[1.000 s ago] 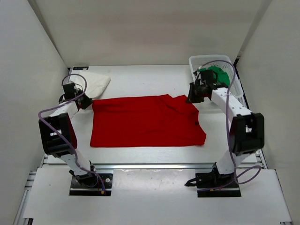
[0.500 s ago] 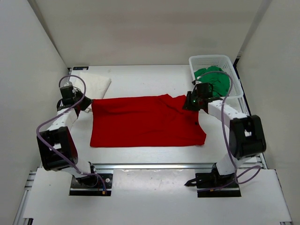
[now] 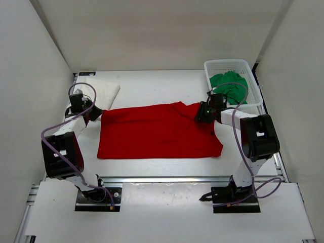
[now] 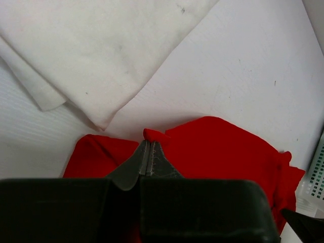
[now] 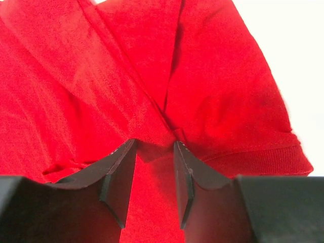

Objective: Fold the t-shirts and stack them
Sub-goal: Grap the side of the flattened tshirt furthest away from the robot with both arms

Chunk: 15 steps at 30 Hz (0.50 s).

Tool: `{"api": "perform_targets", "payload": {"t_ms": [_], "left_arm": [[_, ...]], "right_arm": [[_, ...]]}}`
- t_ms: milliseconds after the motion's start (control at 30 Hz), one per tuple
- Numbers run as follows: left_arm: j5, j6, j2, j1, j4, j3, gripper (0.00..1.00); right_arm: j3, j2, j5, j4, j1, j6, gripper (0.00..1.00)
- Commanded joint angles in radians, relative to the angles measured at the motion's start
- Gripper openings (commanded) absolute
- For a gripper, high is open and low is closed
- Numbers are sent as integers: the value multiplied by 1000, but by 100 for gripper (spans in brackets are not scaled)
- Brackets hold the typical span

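Within the last second the right arm closes in on the far edge of the red t-shirt point(image 3: 157, 131), which lies spread flat in the middle of the desk point(image 3: 162, 83). The left pincer point(image 3: 96, 114) stays at the red shirt's far-left corner. In the left wrist view it is clenched, with a small peak of red cloth nipped between its tips. The right pincer point(image 3: 201, 113) drops away from the basket point(image 3: 223, 64) and lands on the far-right shoulder area. In the right wrist view its jaws stand apart, straddling a crease of red cloth without pinching it yet.

That suggests the fold of the red shirt is about to begin. One far corner is secured, and the other probably needs the right jaws to close before any lift. Pulling with only the left grip would likely skew the cloth.

The white t-shirt rests folded at the far left of the desk, just beyond the left pincer. The green t-shirt point(image 3: 230, 83) sits crumpled in the basket at the far right, untouched.
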Motion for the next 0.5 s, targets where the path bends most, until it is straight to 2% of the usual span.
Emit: {"api": "perform_targets", "payload": {"t_ms": [0, 67, 167, 300, 467], "left_arm": [[-10, 10, 12, -9, 8, 19, 0], [-9, 14, 16, -9, 5, 21, 0], [-13, 13, 16, -9, 8, 19, 0], [-15, 16, 19, -18, -2, 23, 0], [-22, 19, 18, -18, -5, 18, 0]], "right_arm": [[-13, -2, -13, 88, -18, 30, 34], [5, 8, -18, 85, -14, 32, 33], [7, 11, -7, 91, -9, 29, 27], [10, -5, 34, 101, 3, 24, 27], [28, -11, 91, 100, 21, 9, 9]]}}
